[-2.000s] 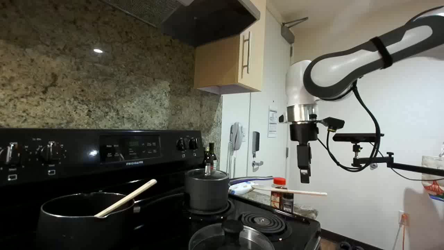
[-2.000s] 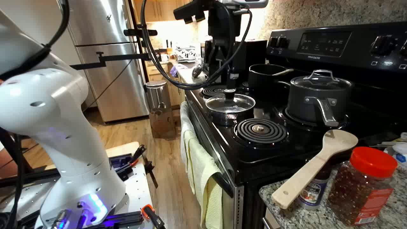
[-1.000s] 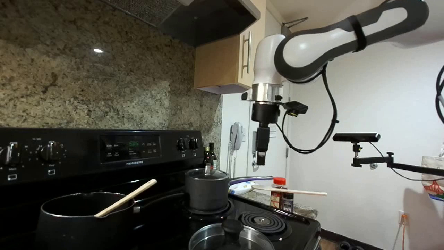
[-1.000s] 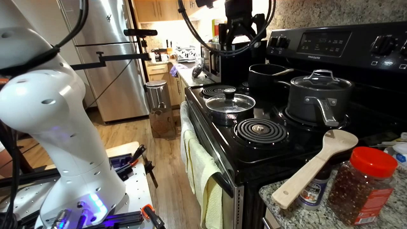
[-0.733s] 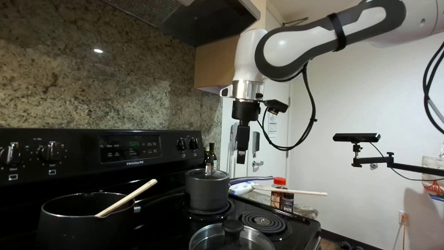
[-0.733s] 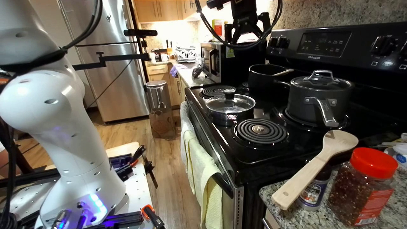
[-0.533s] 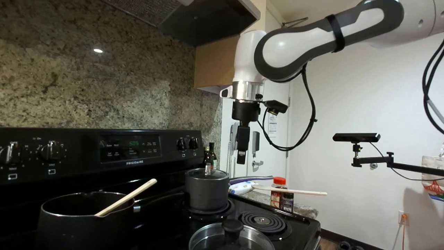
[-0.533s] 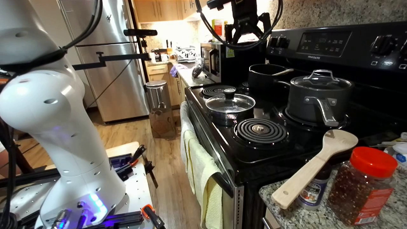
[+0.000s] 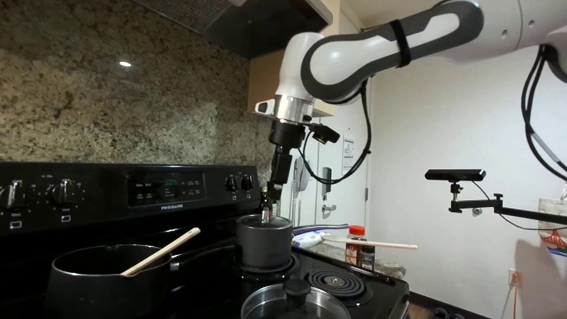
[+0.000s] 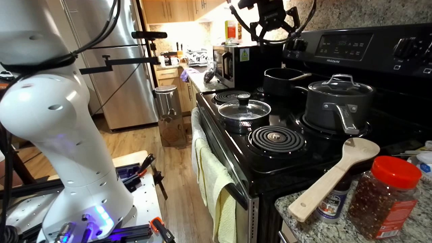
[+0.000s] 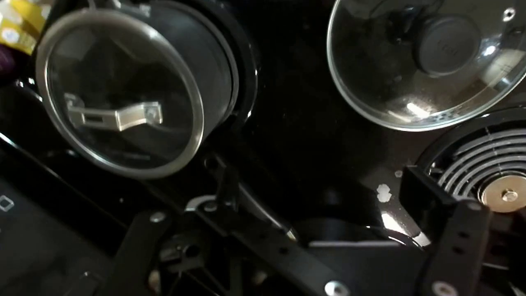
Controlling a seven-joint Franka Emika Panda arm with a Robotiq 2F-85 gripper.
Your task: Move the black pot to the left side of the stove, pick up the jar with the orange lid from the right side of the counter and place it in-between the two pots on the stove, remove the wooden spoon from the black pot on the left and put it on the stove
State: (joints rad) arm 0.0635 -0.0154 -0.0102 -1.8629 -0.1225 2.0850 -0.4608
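Observation:
The black pot (image 9: pixel 110 288) (image 10: pixel 282 84) stands on a back corner of the stove (image 10: pixel 256 165), with the wooden spoon (image 9: pixel 164 252) (image 10: pixel 300 77) leaning out over its rim. The smaller grey lidded pot (image 9: pixel 265 243) (image 10: pixel 337 108) (image 11: pixel 123 135) sits on a back burner. On the counter is the jar with the orange lid (image 9: pixel 354 254) (image 10: pixel 384 202). My gripper (image 9: pixel 275 190) (image 10: pixel 278 32) (image 11: pixel 320 187) hangs above the stove, tilted, fingers spread with nothing held. A dark handle with a metal end (image 11: pixel 291 235) passes below the fingers in the wrist view.
A glass-lidded pan (image 9: pixel 294 303) (image 10: pixel 244 116) (image 11: pixel 390 102) stands at the stove's front. Another wooden utensil (image 10: pixel 332 179) lies across a small spice bottle (image 10: pixel 332 204) beside the jar. A range hood (image 9: pixel 266 26) and cabinet hang over this area. A towel (image 10: pixel 216 192) covers the oven handle.
The arm has swung in over the stove from the counter side, and the gripper has tilted in the last half second. The pots, spoon and jar stand where they stood.

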